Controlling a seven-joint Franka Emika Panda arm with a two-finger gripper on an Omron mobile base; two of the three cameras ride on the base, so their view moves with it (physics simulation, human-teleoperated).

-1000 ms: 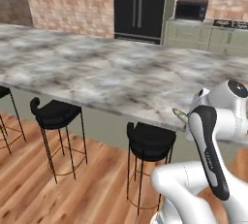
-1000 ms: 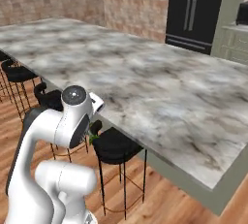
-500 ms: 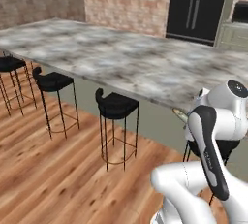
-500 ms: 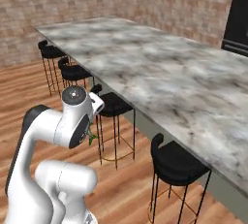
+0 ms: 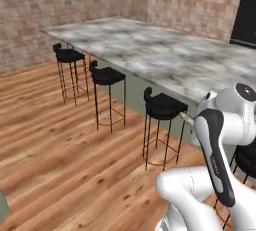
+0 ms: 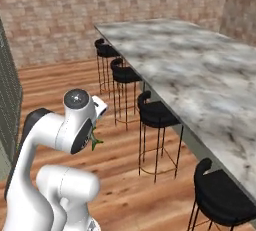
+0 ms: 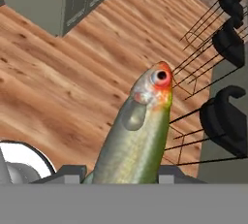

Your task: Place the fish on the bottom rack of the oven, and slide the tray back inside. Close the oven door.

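Between the jaws sits one fish (image 7: 138,136), gripped, with four stools (image 5: 161,108) alongside one island (image 5: 165,55).

Even, bright, rendered light falls across all views, with no glare. Base views look soft and slightly blurred. The fish (image 7: 140,136) appears sharp up close.

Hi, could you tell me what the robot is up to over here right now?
The arm's gripper is shut on the fish, head pointing away from the hand. It is out on the wood floor beside the marble island and its black stools. The oven isn't in sight, so nothing has been placed on a rack yet.
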